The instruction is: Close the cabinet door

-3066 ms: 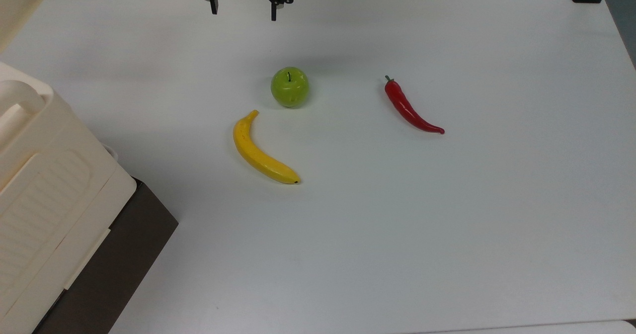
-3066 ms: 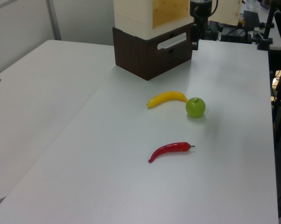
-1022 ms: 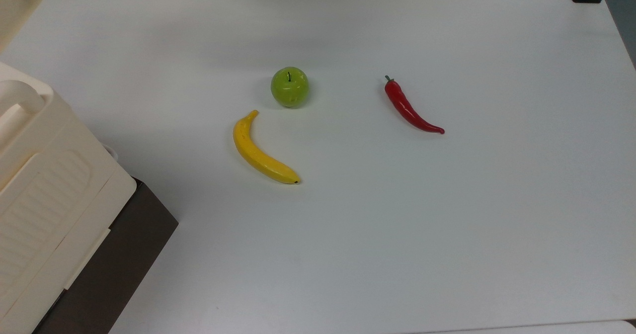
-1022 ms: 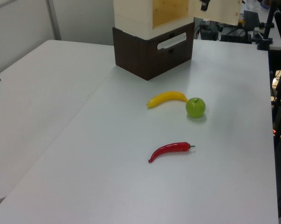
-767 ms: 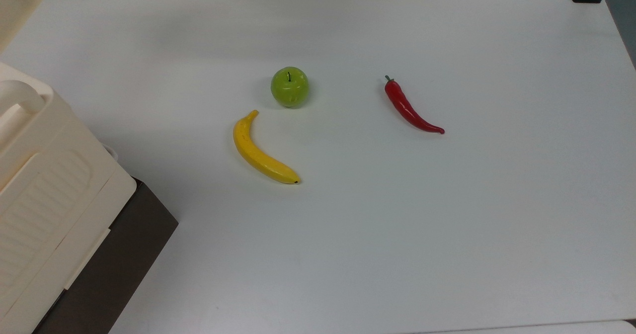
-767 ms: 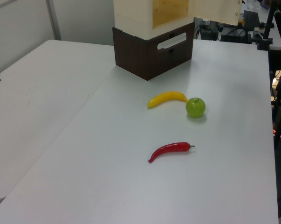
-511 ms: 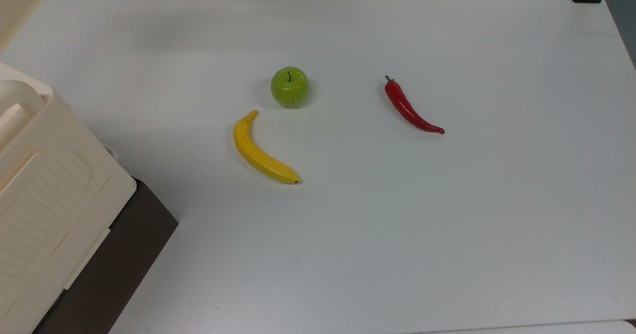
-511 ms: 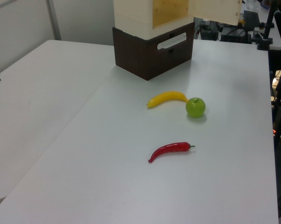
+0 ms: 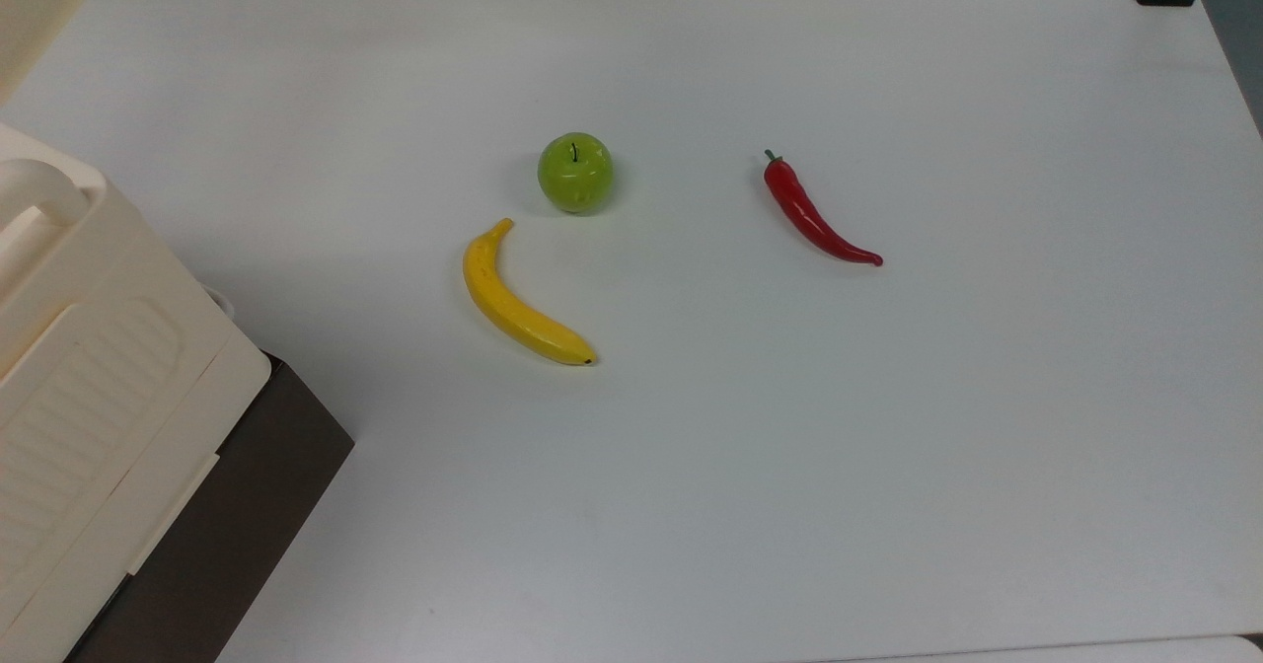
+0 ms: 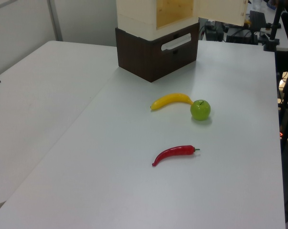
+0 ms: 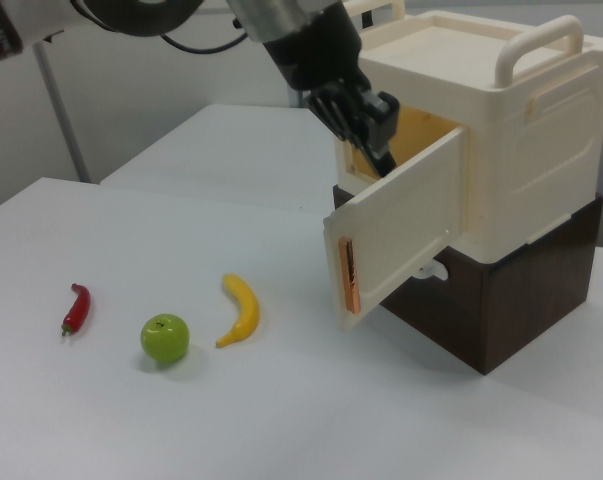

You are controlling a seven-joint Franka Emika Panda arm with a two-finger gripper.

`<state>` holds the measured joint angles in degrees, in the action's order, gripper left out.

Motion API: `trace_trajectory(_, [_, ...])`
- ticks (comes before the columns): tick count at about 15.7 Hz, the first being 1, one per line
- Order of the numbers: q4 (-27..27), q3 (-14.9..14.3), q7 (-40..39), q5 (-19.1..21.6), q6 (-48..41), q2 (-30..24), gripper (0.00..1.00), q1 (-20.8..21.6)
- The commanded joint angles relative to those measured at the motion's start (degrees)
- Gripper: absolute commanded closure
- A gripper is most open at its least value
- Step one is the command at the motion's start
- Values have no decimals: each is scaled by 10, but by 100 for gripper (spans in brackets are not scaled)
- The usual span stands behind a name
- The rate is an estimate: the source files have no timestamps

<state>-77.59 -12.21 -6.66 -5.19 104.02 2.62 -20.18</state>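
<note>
Cream-ivory cabinet door stands ajar from the cabinet, the claw at its top edge, grip state unclear.

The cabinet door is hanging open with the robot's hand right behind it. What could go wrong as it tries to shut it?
The gripper sits above the door, near its top edge, so a push might slip off over it. The cabinet merely rests on a dark box, so a hard shove could shift it. The banana lies clear of the door's swing.
</note>
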Motion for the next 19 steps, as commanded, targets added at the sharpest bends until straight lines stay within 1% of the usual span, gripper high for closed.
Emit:
trace_trajectory(1, [-19, -8, -44, 11, 7, 1, 100, -6])
trace_trajectory(7, [-32, -6, -49, 13, 4, 4, 100, 0])
trace_trajectory(10, [-32, 2, -43, 21, 3, 13, 100, 5])
trace_trajectory(13, [-32, 10, -42, 54, 3, 14, 100, 7])
trace_trajectory(15, [-32, 10, -37, 70, 3, 14, 100, 19])
trace_trajectory(19, [-31, 11, 4, 94, 11, 27, 100, 50])
